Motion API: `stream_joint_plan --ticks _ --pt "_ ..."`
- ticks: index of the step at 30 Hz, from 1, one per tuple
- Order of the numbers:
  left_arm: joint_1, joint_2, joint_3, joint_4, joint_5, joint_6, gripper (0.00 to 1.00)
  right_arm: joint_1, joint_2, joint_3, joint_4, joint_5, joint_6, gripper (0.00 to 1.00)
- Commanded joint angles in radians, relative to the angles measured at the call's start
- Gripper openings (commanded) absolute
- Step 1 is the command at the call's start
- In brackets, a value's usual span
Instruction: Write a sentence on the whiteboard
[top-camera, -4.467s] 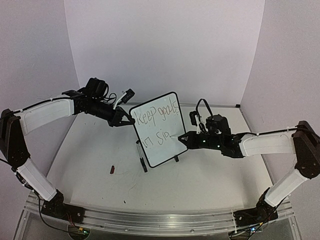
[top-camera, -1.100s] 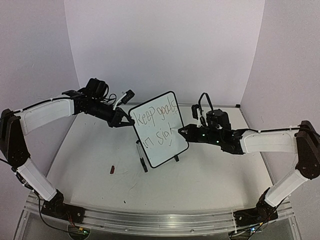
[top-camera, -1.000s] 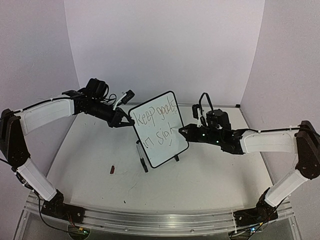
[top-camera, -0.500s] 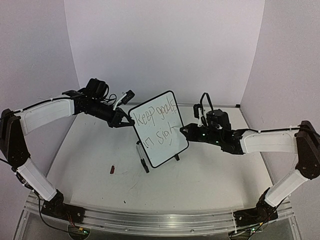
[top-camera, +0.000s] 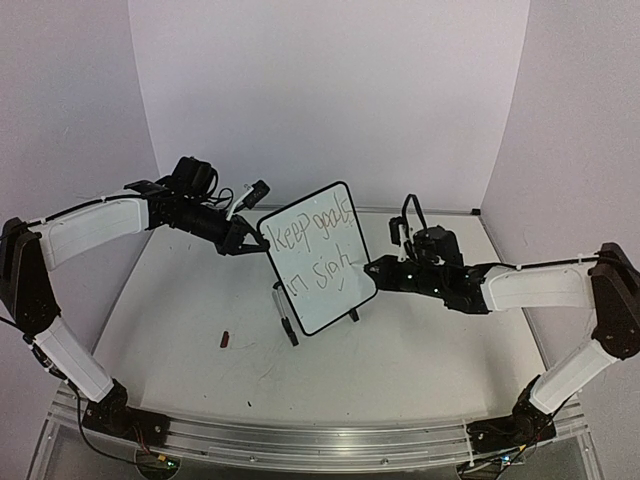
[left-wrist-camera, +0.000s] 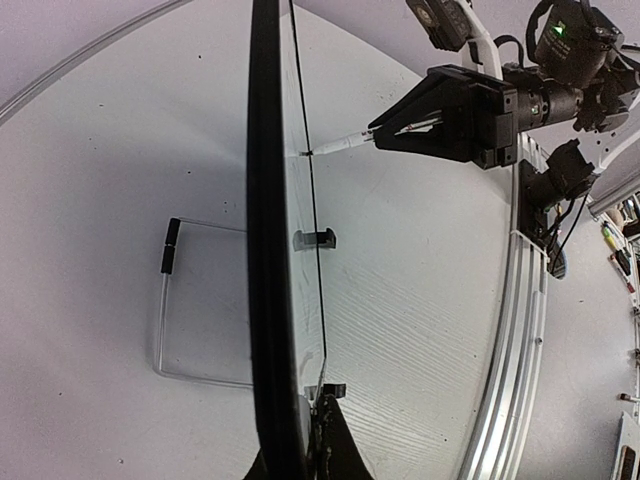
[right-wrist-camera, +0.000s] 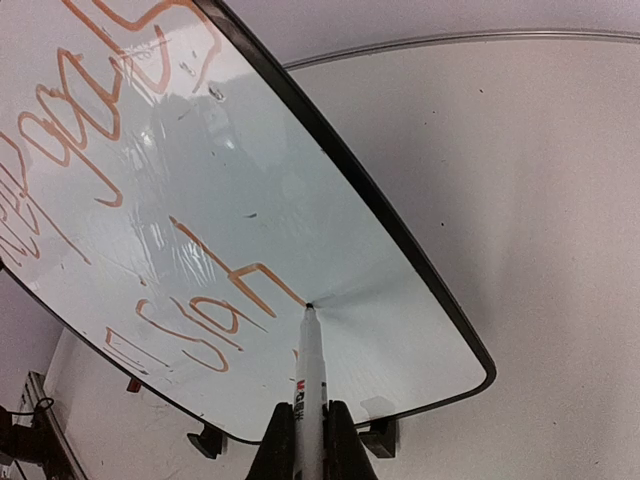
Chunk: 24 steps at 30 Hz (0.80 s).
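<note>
The whiteboard stands on its feet at the middle of the table, its written face turned toward the right arm. The left gripper is closed on the whiteboard's upper left frame edge and braces it. The right gripper is closed around a marker, which sits between the jaws with its long axis nearly square to the whiteboard's face. The tip touches the face at the end of the lower line of the sentence, close to the whiteboard's right frame edge. Only a narrow bare strip lies between the tip and that edge. Judgement: the last word appears to lack its final letter, so the coming stroke must be short and run parallel to the face, stopping before the frame. The right arm is the nearer one and performs it.
</note>
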<state>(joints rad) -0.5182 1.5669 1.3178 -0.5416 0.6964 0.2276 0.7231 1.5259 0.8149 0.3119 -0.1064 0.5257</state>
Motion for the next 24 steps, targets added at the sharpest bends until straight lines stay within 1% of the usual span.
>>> stream_joint_plan --ticks 1,5,13,24 --pt "-0.006 0.009 0.000 0.000 -0.021 0.034 0.00 -0.005 -0.075 -0.002 0.008 0.004 -0.036 0.00" --pt "-0.006 0.010 0.000 -0.001 -0.021 0.034 0.00 -0.005 -0.082 0.013 0.007 -0.013 -0.050 0.00" --pt "-0.006 0.010 0.000 -0.001 -0.021 0.034 0.00 -0.005 -0.024 0.053 0.003 -0.005 -0.051 0.00" --pt "-0.006 0.009 0.000 -0.003 -0.024 0.036 0.00 -0.005 0.006 0.075 0.012 0.007 -0.052 0.00"
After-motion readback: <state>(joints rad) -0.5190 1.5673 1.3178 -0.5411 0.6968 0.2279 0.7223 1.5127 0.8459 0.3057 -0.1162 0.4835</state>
